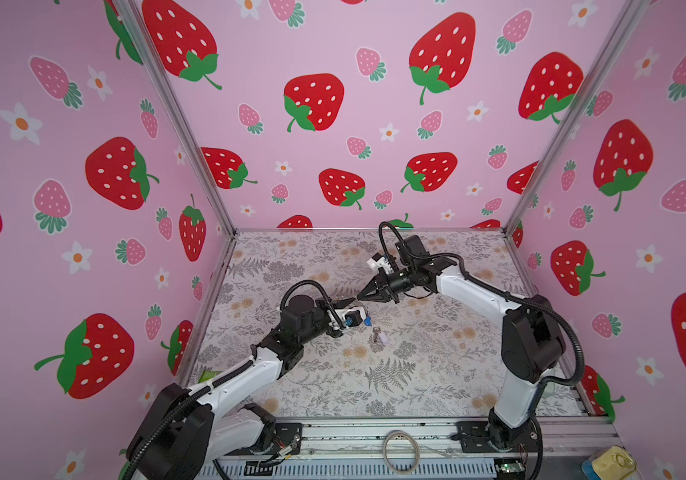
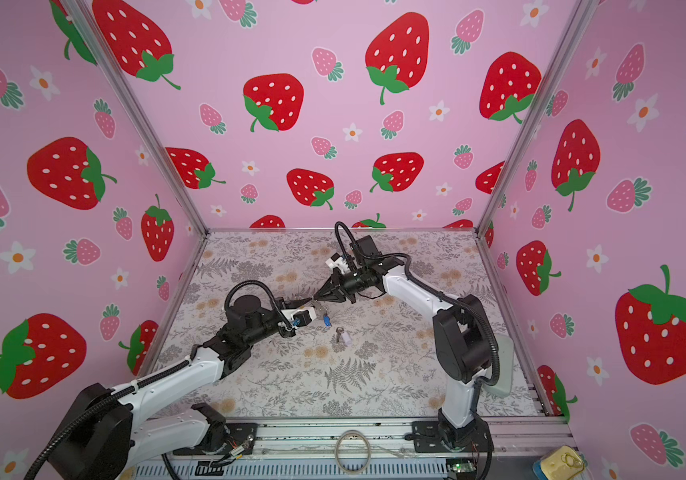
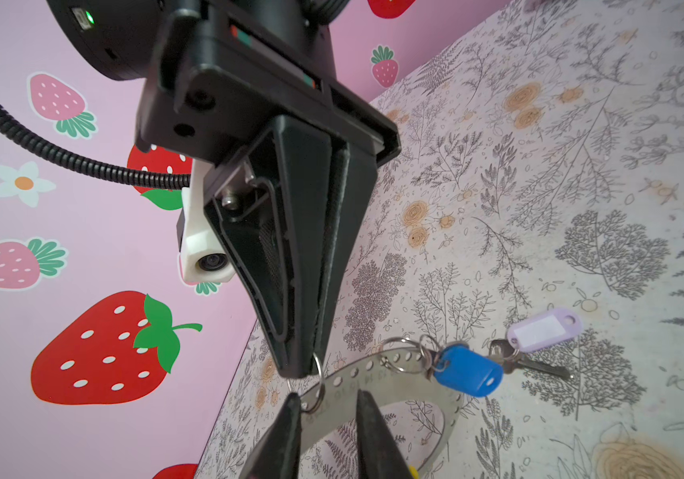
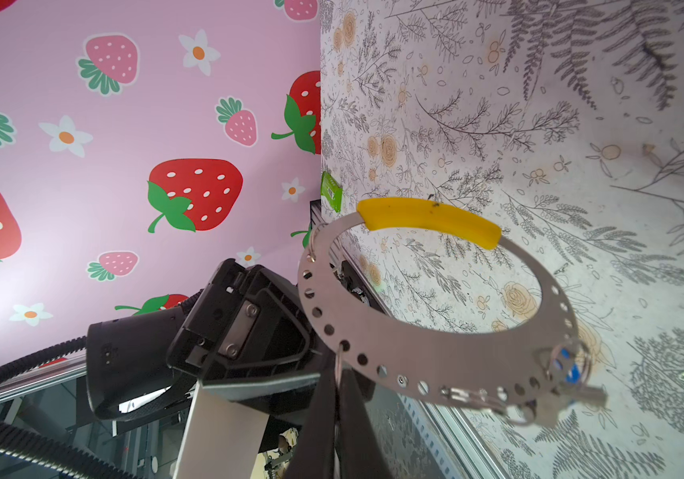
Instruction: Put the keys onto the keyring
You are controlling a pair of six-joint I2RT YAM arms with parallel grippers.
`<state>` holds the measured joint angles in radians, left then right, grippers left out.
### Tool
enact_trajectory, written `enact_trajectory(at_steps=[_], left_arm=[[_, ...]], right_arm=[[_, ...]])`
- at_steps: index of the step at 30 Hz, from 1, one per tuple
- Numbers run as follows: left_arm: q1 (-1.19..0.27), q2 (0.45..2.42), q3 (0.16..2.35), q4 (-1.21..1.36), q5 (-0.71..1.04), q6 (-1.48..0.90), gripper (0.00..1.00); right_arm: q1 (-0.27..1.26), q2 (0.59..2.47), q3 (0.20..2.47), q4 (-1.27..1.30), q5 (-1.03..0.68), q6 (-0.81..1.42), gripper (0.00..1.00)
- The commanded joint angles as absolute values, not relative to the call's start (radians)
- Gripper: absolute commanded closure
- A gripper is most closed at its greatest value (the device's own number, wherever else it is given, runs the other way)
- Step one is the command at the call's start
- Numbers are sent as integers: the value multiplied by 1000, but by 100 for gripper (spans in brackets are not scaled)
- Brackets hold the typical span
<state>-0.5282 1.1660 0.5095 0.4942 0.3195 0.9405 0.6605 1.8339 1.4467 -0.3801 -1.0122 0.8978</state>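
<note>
left wrist view: right claw (image 3: 305,367) shut on a keyring (image 3: 373,378) loop; left claw (image 3: 327,401) straddles the band, grip unclear; left arm (image 1: 250,374), right arm (image 1: 474,291) stretched inward.

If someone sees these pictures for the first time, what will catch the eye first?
First, the pink walls with big red strawberries, on three sides of the flowered table. Then the left gripper and the right gripper, which meet over mid-table at a grey keyring with a yellow section. A blue-tagged key hangs from it; a lilac-tagged key lies on the table nearby.
</note>
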Motion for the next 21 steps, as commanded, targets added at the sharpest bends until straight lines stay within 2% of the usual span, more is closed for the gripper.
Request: enact_trajectory(at_steps=[1, 15, 21], left_arm=[[-547, 1181, 557, 502, 280, 988, 75], [-578, 1197, 568, 501, 233, 1029, 88], [-583, 1188, 568, 495, 239, 1044, 93]], right_arm=[[660, 1801, 1431, -363, -1034, 922, 93], [666, 1796, 1406, -336, -1049, 959, 93], [669, 1789, 1384, -287, -1064, 989, 90]])
